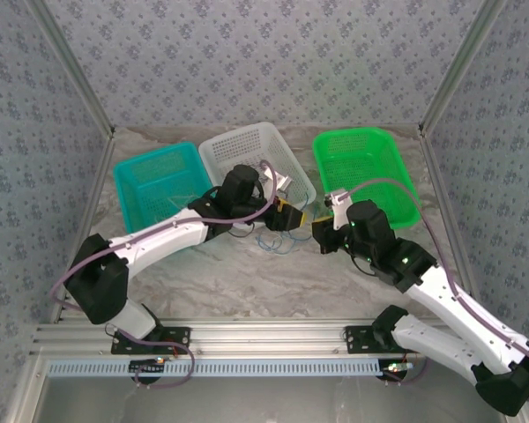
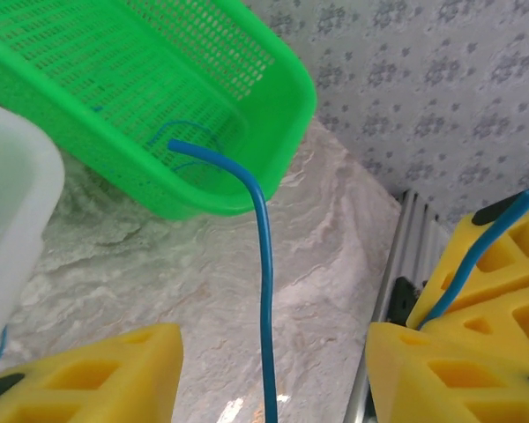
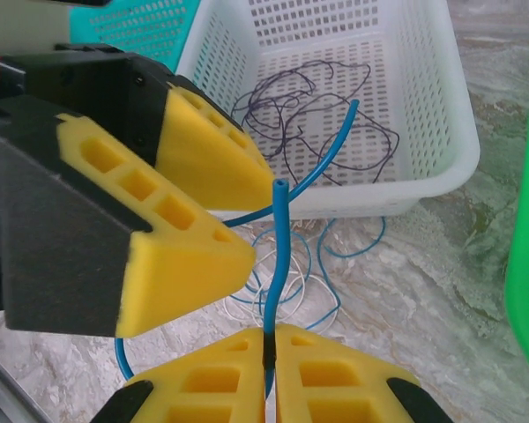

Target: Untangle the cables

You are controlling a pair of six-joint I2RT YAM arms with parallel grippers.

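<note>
top view: three baskets at far side of table (image 1: 247,282), teal basket (image 1: 122,189) left, white basket (image 1: 220,145) middle, green basket (image 1: 322,145) right. both arms reaching in to meet just in front of white basket. left fingers (image 1: 286,214) and right fingers (image 1: 322,231) near each other, between white and green baskets. loose loops of thin cable on table just below them.

right wrist view: right fingers (image 3: 286,357) closed tight on blue cable (image 3: 275,256), pads pressed together with strand pinched in the seam. cable standing up from the grip, cut end free just above. left fingers (image 3: 185,203) close by on the left, spread, tips just beside the upright strand. behind: dark purple cable (image 3: 273,88) in a loose tangle inside white basket (image 3: 423,189). whitish cable (image 3: 251,304) looped on table in front of that basket, mixed with more blue loops, partly under the basket edge.

left wrist view: left fingers (image 2: 115,374) open, wide gap, blue cable (image 2: 264,264) rising through the middle and touching neither pad. free end bent over towards green basket (image 2: 159,176). yellow pads of the other arm at the right edge, blue strand clamped between them. corner of white basket at the left edge, a bit of blue showing beneath it.

cannot tell whether blue, whitish and dark strands are knotted or just overlapping.
</note>
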